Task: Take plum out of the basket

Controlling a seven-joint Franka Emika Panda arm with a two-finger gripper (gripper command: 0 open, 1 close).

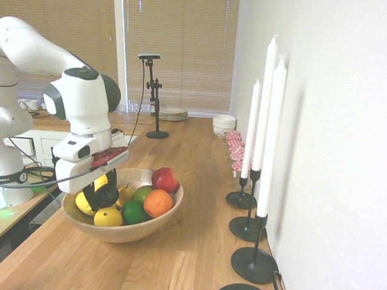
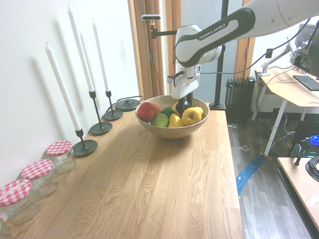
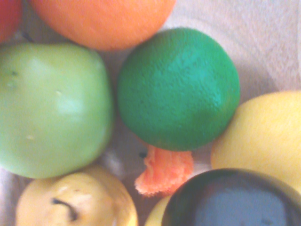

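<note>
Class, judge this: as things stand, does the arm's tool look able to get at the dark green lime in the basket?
Probably not yet: the tool is closing on the plum, though the lime lies uncovered in the basket.

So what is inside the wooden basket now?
The basket holds a red apple, an orange, a lime, a green apple and yellow fruits. The gripper is closing on the plum among them. The basket's bottom is mostly covered.
</note>
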